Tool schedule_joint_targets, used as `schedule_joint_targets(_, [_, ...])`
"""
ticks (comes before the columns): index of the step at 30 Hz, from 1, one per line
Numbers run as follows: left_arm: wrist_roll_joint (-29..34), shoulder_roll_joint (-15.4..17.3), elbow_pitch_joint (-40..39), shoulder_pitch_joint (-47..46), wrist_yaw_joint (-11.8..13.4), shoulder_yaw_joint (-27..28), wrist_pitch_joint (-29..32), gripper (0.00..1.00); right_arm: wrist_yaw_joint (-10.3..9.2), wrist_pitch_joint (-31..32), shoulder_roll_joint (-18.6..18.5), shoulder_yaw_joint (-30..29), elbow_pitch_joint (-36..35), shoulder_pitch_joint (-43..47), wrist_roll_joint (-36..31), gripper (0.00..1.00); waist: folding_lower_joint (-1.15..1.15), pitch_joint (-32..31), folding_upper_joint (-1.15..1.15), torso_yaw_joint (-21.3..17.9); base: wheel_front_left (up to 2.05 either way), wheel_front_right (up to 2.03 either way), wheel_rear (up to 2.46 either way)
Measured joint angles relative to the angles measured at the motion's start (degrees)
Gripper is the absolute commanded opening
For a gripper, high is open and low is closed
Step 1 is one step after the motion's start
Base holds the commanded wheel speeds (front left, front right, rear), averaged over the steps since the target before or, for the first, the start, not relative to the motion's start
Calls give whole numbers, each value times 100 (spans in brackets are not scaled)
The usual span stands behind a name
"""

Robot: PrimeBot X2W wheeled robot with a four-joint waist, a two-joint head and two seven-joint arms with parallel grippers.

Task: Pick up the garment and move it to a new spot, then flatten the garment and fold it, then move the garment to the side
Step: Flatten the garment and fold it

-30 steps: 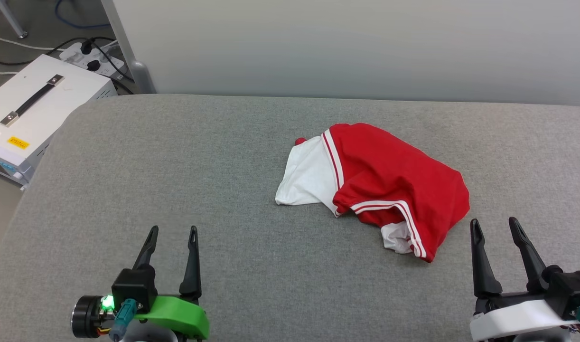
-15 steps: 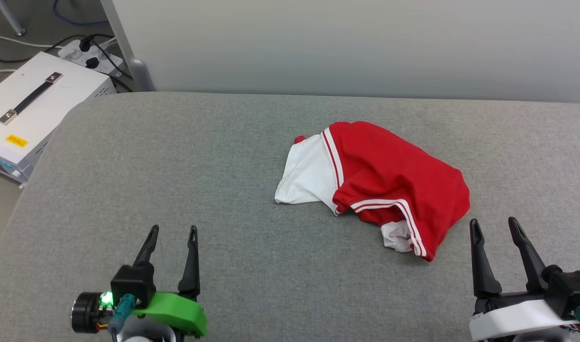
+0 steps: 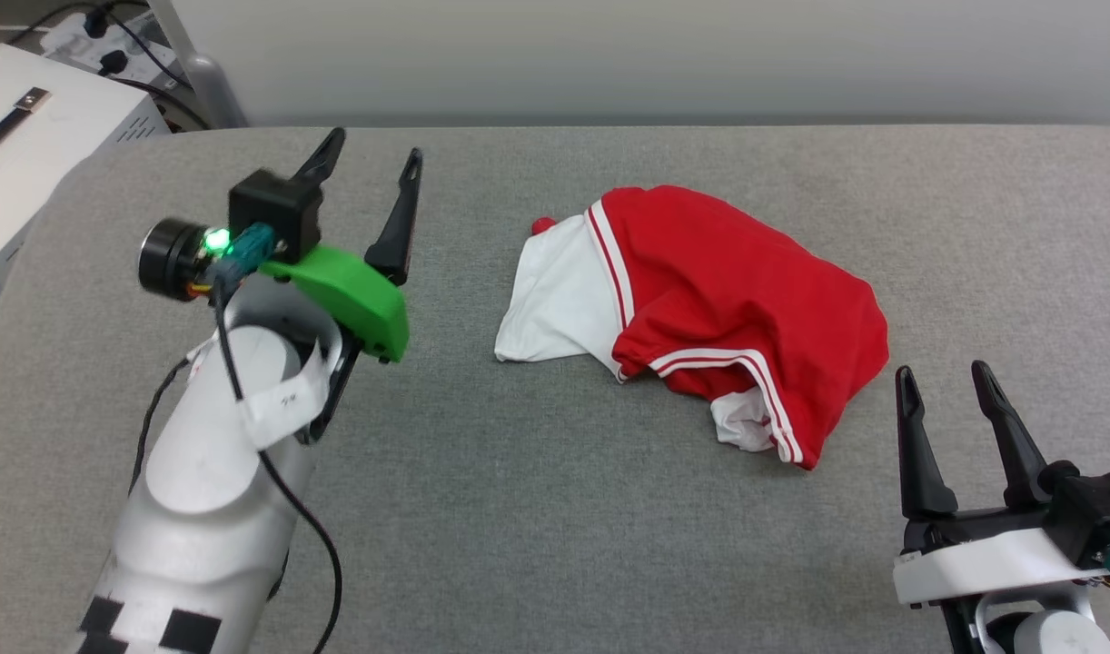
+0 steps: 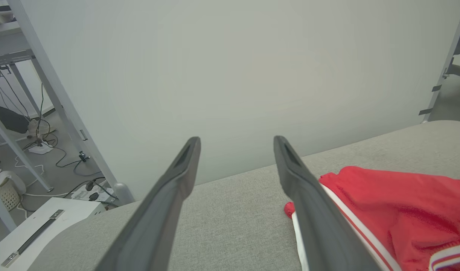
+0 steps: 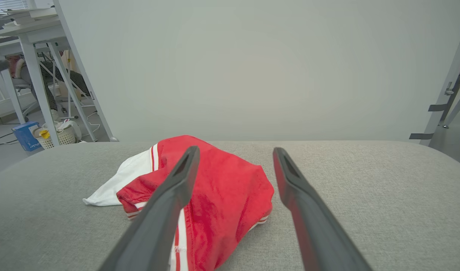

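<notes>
Left gripper (image 3: 375, 145) lifted, fingers (image 3: 399, 218) apart; garment (image 3: 746, 291) bunched, front hidden.

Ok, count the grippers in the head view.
2. The left gripper is at the upper left, apart from the shirt; the right gripper is at the lower right, beside the shirt.

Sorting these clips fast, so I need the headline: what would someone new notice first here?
The red shirt with white sleeves, crumpled in a heap right of centre on the grey padded surface. Next, the left arm, stretched out over the surface to the shirt's left, jaws open and empty, a green light glowing at its wrist. The right arm sits low at the near right, jaws open, just short of the shirt.
</notes>
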Motion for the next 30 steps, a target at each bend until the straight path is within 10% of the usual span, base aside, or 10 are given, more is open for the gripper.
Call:
schedule_joint_targets(16, [-3205,783,711,-2518,-2,-3418,4480,100,0,0,0,109,-40,-636,89,100,1,1020,0,-408,0,0,0])
schedule_joint_targets(30, [-4067,1228,1215,-3113,-2,-5052,5393,100,0,0,-2,158,-56,-935,156,100,0,1679,0,-856,0,0,0])
